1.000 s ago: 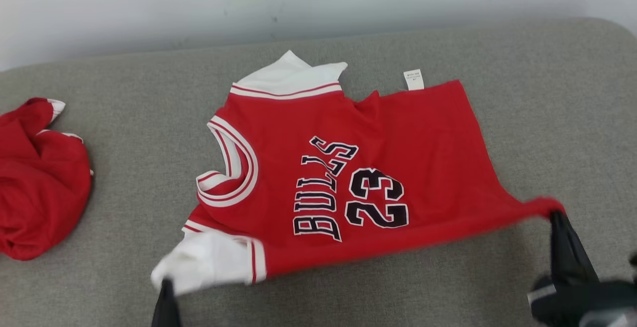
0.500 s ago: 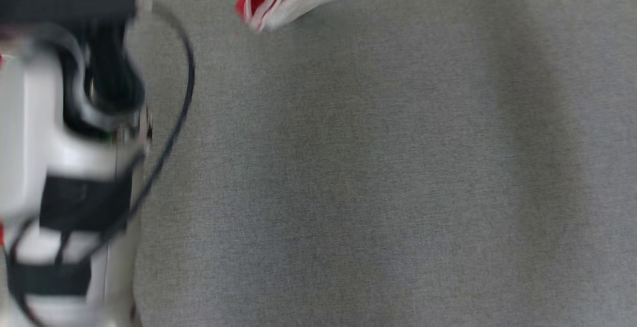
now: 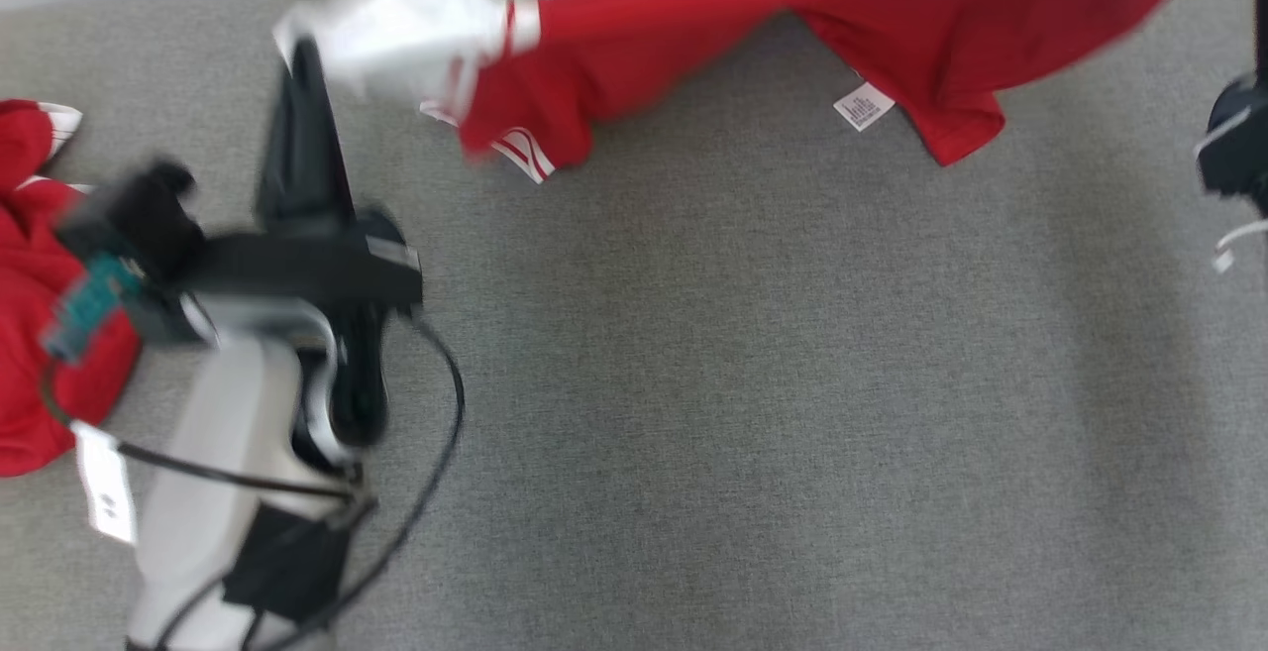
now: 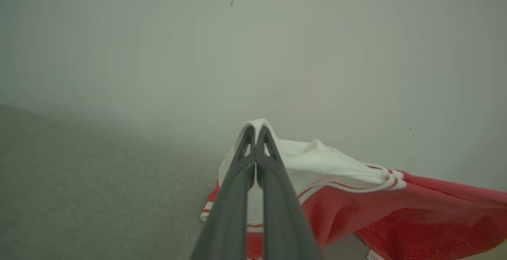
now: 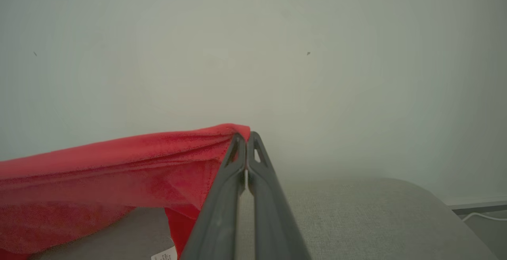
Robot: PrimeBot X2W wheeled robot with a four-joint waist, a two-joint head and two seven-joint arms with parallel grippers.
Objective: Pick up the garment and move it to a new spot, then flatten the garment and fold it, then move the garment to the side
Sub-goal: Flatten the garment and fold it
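Midair, you are carrying the garment (image 3: 753,17) stretched along the grey cushion's (image 3: 743,383) far edge, left gripper (image 4: 255,131) pinching its white sleeve (image 4: 317,161), right gripper (image 5: 246,135) pinching a red corner (image 5: 214,137); flattening it probably calls for lowering both ends evenly.

left gripper (image 3: 299,52) clamping jersey (image 3: 753,7) sleeve, fingers pointing up the head view | left forearm (image 3: 218,433) angling up from lower left | right gripper (image 5: 246,135) clamping jersey corner
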